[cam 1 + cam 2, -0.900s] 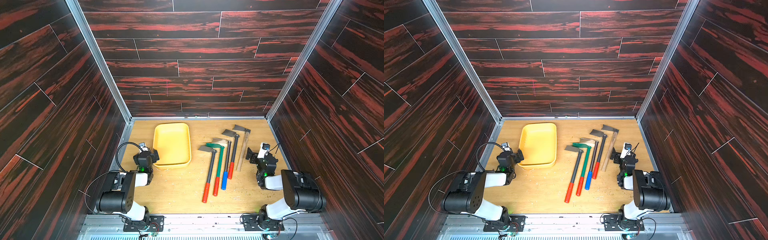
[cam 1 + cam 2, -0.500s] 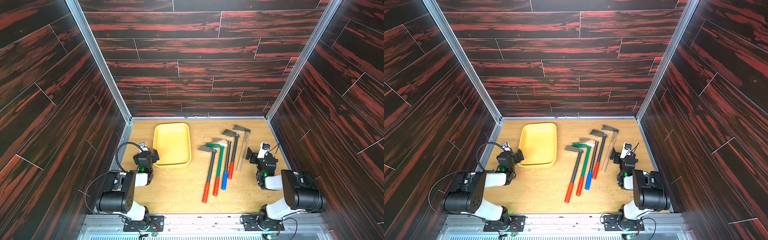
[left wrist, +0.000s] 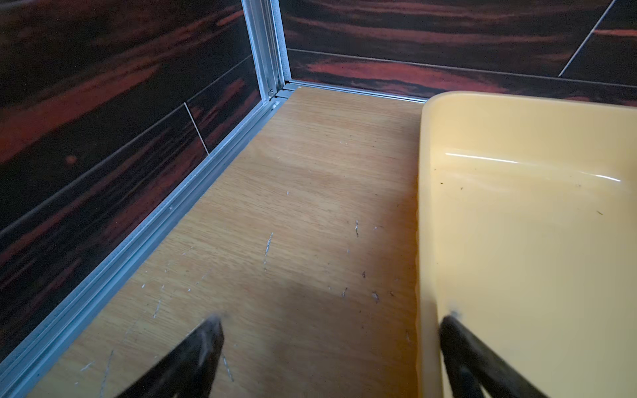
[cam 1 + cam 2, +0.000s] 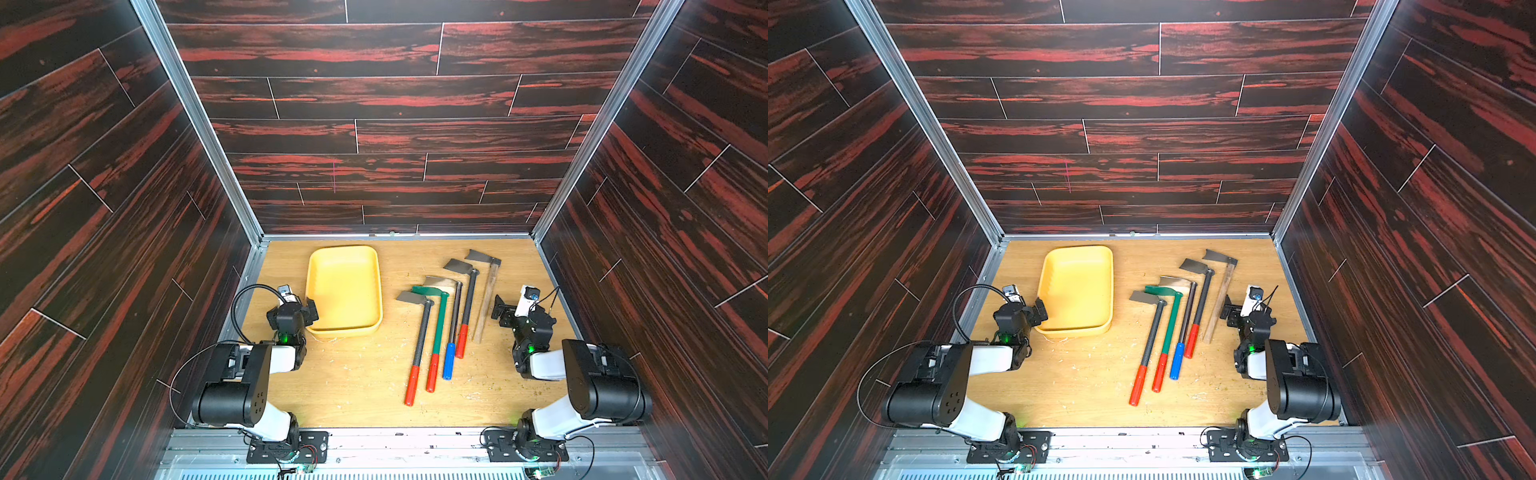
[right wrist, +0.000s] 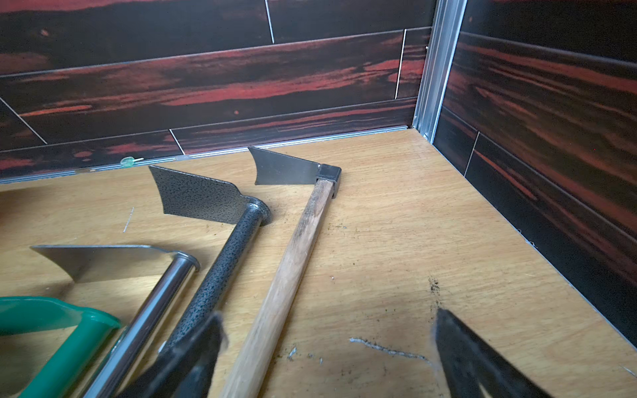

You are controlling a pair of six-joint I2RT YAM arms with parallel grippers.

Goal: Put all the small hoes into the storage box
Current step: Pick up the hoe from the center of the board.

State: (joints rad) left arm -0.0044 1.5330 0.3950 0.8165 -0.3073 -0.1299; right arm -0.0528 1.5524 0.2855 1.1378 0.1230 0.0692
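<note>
Currently left fingers (image 3: 198, 355) gaping wide, gripping nothing, straddling storage box (image 4: 345, 286) rim; right fingers (image 5: 465, 351) gaping wide too, empty, sitting beside wooden-handled hoe (image 5: 286, 275) lying on desk (image 4: 365, 374)

A lab robot booth: wood-print walls (image 4: 395, 95), aluminium frame (image 4: 200, 124).

The left gripper (image 3: 331, 318) and right gripper (image 5: 329, 314) both hang low, jaws spread wide, holding nothing.
</note>
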